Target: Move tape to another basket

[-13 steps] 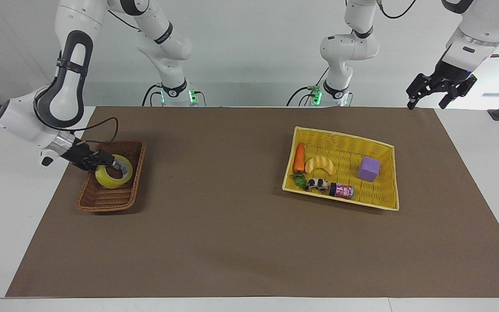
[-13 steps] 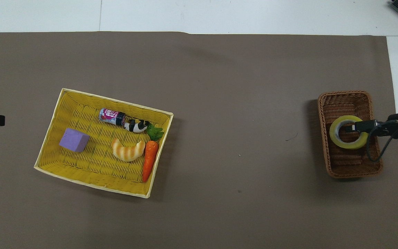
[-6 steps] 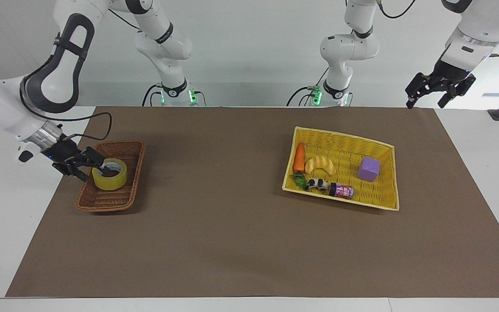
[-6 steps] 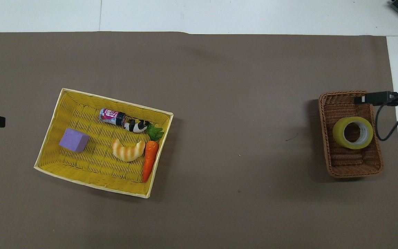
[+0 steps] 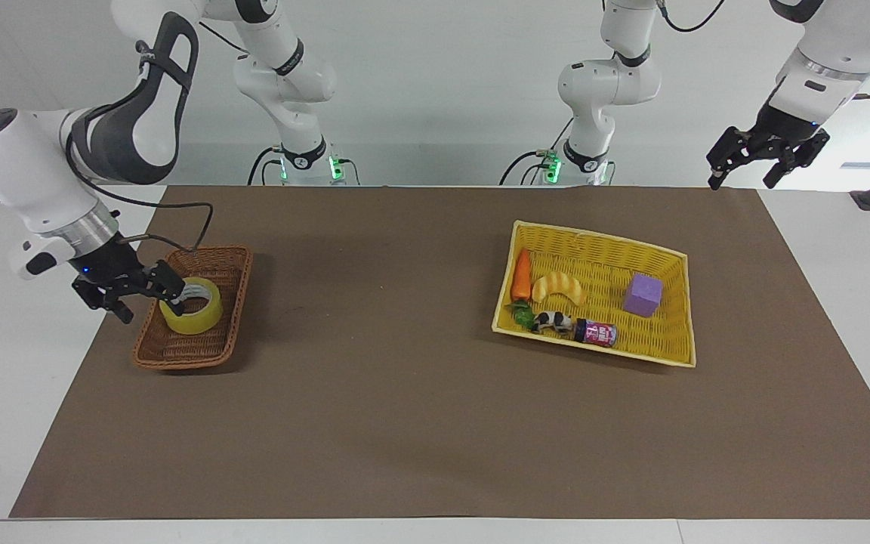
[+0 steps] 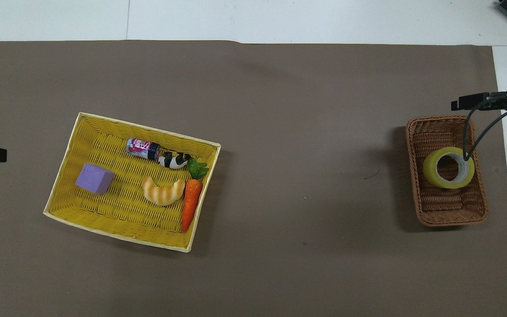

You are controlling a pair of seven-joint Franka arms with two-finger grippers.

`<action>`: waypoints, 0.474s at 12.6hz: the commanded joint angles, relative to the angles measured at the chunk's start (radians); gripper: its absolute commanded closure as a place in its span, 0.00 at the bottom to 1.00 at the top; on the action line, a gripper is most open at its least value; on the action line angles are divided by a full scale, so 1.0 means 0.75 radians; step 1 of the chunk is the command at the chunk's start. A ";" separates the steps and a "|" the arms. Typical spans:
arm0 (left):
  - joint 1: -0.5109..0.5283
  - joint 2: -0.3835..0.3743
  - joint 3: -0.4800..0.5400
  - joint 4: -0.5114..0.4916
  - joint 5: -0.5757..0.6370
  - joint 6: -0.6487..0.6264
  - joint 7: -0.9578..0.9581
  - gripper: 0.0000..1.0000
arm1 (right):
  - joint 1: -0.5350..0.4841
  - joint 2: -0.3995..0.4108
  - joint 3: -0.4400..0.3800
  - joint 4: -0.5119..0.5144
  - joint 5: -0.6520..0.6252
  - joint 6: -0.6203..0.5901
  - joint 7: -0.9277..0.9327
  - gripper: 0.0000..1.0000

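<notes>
**Tape sits in the wicker basket, both grippers empty**

While the tape lies flat in the basket, core hole facing up, nothing grips it. It rests about midway along the basket's length, close to the wall at the table-edge side. The basket stands on the brown mat at the right arm's end of the table.

Right gripper hangs well above the basket's outer rim, beside the tape, w/ jaws spread and nothing between them. One fingertip overlaps the roll's edge in the facing view; it doesn't touch. In the overhead view a dark finger of that gripper shows over the mat by the basket's corner farthest from the robots, and its cable droops across the roll.

Left gripper is raised near the middle of the mat's edge at the left arm's end, waiting, jaws spread, empty.

Yellow basket stands toward the left arm's end, well apart from the wicker one. Inside: carrot, croissant toy, purple block, cow figure and a small can lying on its side, touching the cow.
</notes>
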 commanded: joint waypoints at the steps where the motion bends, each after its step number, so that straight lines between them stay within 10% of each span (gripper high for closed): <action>1: 0.015 -0.007 -0.006 0.015 -0.014 -0.026 0.007 0.00 | 0.087 -0.082 0.004 -0.020 -0.130 -0.065 0.215 0.00; 6: 0.015 -0.007 -0.006 0.015 -0.014 -0.026 0.007 0.00 | 0.174 -0.261 0.004 -0.010 -0.237 -0.303 0.490 0.00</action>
